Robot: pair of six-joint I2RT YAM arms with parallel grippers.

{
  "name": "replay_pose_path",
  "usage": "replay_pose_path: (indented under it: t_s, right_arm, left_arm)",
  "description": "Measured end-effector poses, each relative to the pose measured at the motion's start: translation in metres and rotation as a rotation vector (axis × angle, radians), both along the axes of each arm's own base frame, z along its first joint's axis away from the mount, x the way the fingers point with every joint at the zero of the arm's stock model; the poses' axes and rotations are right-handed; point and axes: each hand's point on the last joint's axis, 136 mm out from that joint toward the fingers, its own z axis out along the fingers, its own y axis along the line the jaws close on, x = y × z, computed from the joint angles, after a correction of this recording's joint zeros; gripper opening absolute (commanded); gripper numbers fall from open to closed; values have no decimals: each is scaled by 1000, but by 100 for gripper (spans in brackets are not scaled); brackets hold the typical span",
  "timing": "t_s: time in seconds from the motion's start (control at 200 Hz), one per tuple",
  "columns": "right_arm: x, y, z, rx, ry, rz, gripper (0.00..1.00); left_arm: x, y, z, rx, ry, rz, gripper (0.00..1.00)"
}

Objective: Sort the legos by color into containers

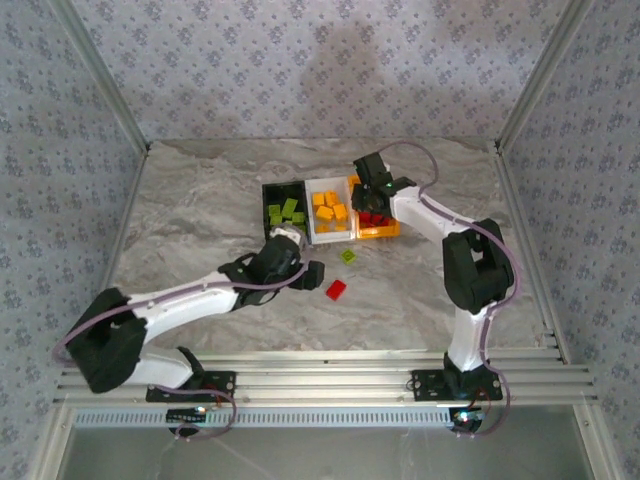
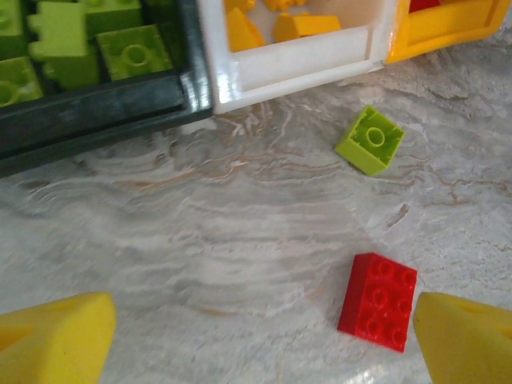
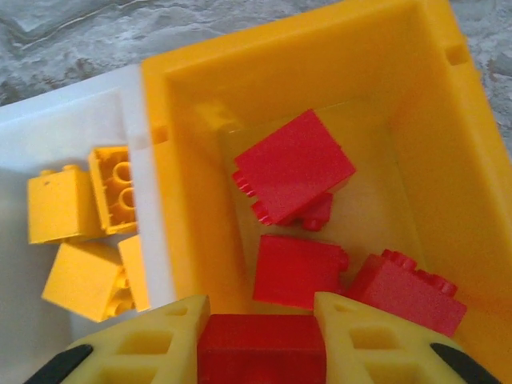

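1. Hanging over the orange bin (image 3: 448, 184), the right gripper (image 3: 261, 324) pinches a red brick (image 3: 262, 360) between its yellow fingers; several red bricks lie in the bin below. If the fingers part this close to the shared wall, the brick could bounce off the pile and hop into the white bin (image 3: 80, 108) next door, among the yellow bricks (image 3: 64, 208).
2. The brick might also cling to one finger and ride back out when the arm lifts.
3. The left gripper (image 2: 260, 340) is spread wide and empty above the table (image 2: 200, 240), with a loose red brick (image 2: 378, 302) just inside its right finger. Closing from here would likely clip a corner and spin the brick away instead of holding it.
4. A loose green brick (image 2: 370, 140) lies near the white bin's front wall; a sweeping finger could knock it away from the black bin (image 2: 96, 112), where the green ones sit.
5. Both arms work close to the same bins, so a shared reach risks a bump.
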Motion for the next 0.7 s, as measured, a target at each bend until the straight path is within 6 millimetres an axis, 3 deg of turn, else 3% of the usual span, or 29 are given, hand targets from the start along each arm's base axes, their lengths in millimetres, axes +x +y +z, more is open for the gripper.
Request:
replay_pose_path:
  t_s: [0.06,0.265,0.53,0.705]
  right_arm:
    - [2,-3,0,11,9,-20,61]
    - [0,-6,9,34,-13,-25,65]
    - [-52,-15,51,109,-104,-12,66]
    - [-76,-26,50,117,-110,-17,67]
  left_arm:
    - [3,-10,-6,14,4,-28,94]
    - [12,-43,-31,84,28,-130,88]
    - [11,-76,-53,141,33,-239,79]
    - [2,-83,-63,173,54,-273,78]
